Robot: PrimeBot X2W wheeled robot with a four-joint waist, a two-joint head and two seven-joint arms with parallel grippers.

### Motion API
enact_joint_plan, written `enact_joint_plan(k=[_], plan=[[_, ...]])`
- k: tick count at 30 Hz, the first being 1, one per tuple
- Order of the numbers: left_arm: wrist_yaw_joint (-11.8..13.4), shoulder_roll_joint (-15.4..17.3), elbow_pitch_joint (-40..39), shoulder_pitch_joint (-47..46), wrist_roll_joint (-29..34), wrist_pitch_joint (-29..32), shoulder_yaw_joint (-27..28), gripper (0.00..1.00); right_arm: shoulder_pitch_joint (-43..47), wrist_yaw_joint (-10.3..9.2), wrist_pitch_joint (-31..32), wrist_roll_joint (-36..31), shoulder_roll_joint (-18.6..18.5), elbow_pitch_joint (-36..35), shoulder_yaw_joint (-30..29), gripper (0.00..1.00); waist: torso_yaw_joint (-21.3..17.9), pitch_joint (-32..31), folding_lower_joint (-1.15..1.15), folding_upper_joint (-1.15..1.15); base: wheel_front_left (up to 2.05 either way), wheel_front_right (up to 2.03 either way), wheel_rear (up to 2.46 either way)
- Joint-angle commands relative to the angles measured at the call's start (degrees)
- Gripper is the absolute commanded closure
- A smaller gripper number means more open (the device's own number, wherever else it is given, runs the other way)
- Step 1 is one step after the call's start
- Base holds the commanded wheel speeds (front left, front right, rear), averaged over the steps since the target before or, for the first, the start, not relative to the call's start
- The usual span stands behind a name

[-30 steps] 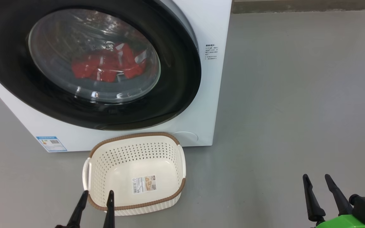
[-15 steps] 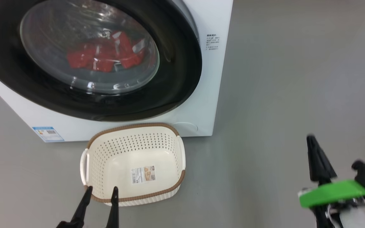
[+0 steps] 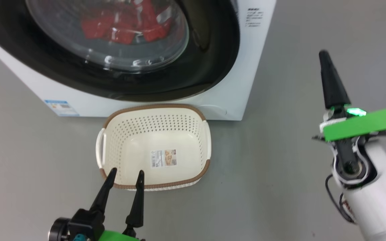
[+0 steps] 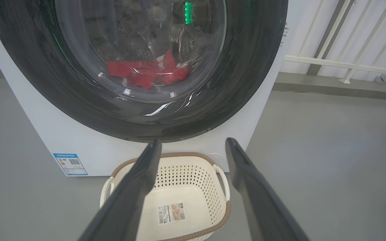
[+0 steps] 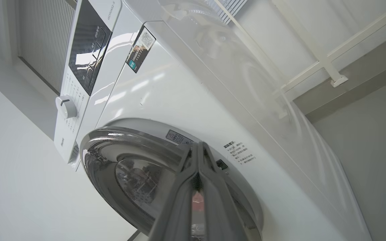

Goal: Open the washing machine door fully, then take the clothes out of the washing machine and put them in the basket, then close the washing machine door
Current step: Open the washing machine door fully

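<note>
On the grey floor (image 3: 280, 187) in front of the robot stands the washing machine (image 3: 236, 87), and its door (image 3: 213, 50) is closed, the glossy black rim flat against the white front. Behind the bulging glass lie the clothes (image 3: 122, 28), a red heap low in the drum, so the glass stands between them and both arms. Just in front of the machine, below the door, sits the basket (image 3: 156, 107), with nothing in it but the paper label (image 3: 163, 158) on its bottom. The left gripper (image 3: 126, 171) hangs at the basket's near rim, its two fingers spread wide with nothing between them; whether the tips touch the rim cannot be told. Off to the right, over bare floor and apart from the machine, the right gripper (image 3: 323, 55) has its fingers pressed together on nothing, pointing up. Its wrist view looks along them at the door's edge, with the control panel (image 5: 89, 50) and knob (image 5: 65, 106) above. A blue label (image 3: 61, 107) marks the machine's lower left, and a white railing (image 4: 347, 63) runs behind.
</note>
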Motion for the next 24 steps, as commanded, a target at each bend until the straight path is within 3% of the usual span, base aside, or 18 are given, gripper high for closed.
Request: enact_joint_plan(k=[1,9,14,24], plan=[[0.7,0.4,-1.7,-2.0,-0.6,-0.7,1.2,0.0,-3.1,0.02,0.5,4.0,-1.3,-2.0,2.4,1.0,2.7,2.8,0.0,0.0,0.0,0.0,0.0],[1.8,0.4,-2.1,-3.9,-1.9,-0.7,-0.8,0.0,-10.1,0.02,6.1,18.4,-5.6,-3.6,4.4,1.0,5.0,5.8,0.0,0.0,0.0,0.0,0.0],[2.6,0.4,-2.4,-5.8,-3.0,-0.7,-2.5,0.0,-13.8,0.02,14.6,29.1,-6.9,-3.8,0.8,1.0,6.8,8.0,0.0,0.0,0.0,0.0,0.0],[4.2,0.4,-3.1,-8.5,-5.2,-0.7,-5.4,0.0,-21.4,0.02,34.4,38.7,-8.3,2.6,-6.0,1.0,9.6,11.7,0.0,0.0,0.0,0.0,0.0]])
